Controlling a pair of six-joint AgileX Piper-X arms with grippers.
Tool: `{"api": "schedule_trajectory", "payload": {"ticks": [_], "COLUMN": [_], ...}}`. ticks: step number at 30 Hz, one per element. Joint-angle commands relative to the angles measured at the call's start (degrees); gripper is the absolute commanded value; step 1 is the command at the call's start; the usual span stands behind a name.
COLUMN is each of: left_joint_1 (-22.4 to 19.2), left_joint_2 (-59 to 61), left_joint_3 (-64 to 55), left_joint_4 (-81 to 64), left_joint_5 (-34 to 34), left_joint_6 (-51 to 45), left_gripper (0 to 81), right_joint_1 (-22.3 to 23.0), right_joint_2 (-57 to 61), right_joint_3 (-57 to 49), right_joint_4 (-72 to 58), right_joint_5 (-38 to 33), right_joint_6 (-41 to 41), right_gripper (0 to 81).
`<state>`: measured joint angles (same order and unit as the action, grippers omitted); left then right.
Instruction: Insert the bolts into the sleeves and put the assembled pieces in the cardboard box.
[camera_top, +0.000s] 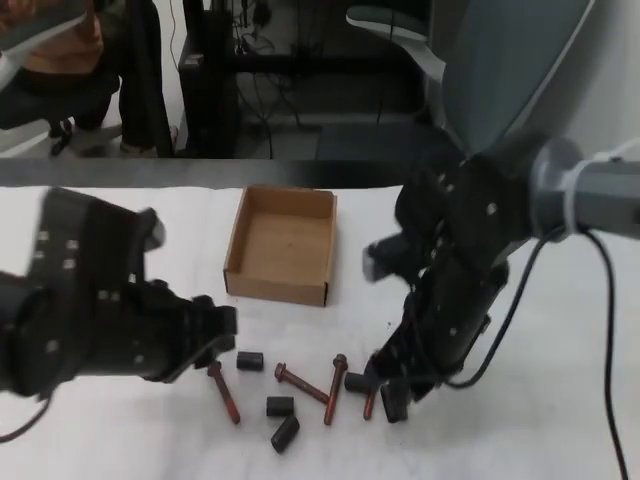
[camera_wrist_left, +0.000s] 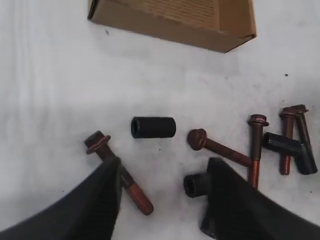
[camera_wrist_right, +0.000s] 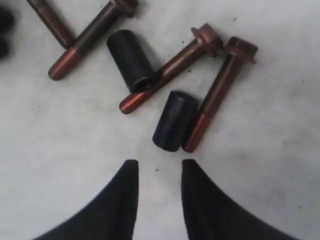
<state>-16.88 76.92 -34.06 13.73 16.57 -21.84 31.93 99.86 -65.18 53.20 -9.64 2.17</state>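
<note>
I am hovering my left pincer (camera_wrist_left: 165, 197) low over the white bench top (camera_wrist_left: 50, 100), with its fingers spread wide and pinching nothing. A copper-coloured bolt (camera_wrist_left: 117, 172) is lying partly under one finger, and a black sleeve (camera_wrist_left: 153, 127) is lying on its side just beyond it. My right pincer (camera_wrist_right: 159, 167) is hanging over a second sleeve (camera_wrist_right: 175, 120), with its fingers parted only a little and also empty. This second sleeve is touching a second bolt (camera_wrist_right: 220, 90) along its side.

The cardboard box (camera_top: 280, 285) is standing farther back on the bench, apart from the loose parts, with no assembled piece in it yet.

I am judging the bolts to be stiff metal, a bit heavy for their size, and ready to roll. I would be gripping one across the plain shank, near the head. The sleeves are looking smooth and light, so I would be pinching one across its middle.

The bench top is looking flat and slippery. Behind the bench, a chair (camera_top: 500, 60) and hanging cables (camera_top: 260, 90) are standing in a dim room.
</note>
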Motion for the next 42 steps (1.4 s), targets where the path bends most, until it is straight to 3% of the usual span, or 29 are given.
{"api": "schedule_trajectory", "payload": {"ticks": [1, 7, 10, 19, 24, 34, 42], "left_joint_1": [-1.2, -2.0, -2.2, -2.6, -3.2, -4.9, -5.1], "left_joint_2": [3.1, 5.3, 5.3, 5.3, 5.5, 9.6, 9.6], "left_joint_3": [-1.7, -2.2, -2.2, -2.2, -2.2, -2.4, -2.4], "left_joint_4": [-0.7, 1.1, 2.4, -1.5, -4.4, -5.4, -0.5], "left_joint_5": [-2.0, -2.6, -3.6, -3.7, -6.7, -4.4, -8.2], "left_joint_6": [-4.0, -8.8, -10.9, -15.1, -15.3, -15.4, -15.4], "left_gripper": [49.3, 49.1, 49.1, 49.1, 36.1, 38.1, 39.6], "right_joint_1": [1.4, 2.6, 2.6, 2.6, 2.6, 2.6, 2.7], "right_joint_2": [0.0, 2.0, 4.3, 7.2, 7.2, 8.4, 9.8], "right_joint_3": [-0.7, -0.7, -0.7, -0.7, -0.7, -0.7, -0.7], "right_joint_4": [-0.4, -6.8, -7.1, -7.5, -7.5, -7.5, -6.1], "right_joint_5": [-1.0, -0.3, 3.9, 7.6, 8.6, 10.7, 10.7], "right_joint_6": [-0.5, -0.5, -0.5, -1.8, -1.8, -2.7, -2.7], "right_gripper": [28.8, 28.8, 28.8, 28.8, 28.8, 28.8, 25.9]}}
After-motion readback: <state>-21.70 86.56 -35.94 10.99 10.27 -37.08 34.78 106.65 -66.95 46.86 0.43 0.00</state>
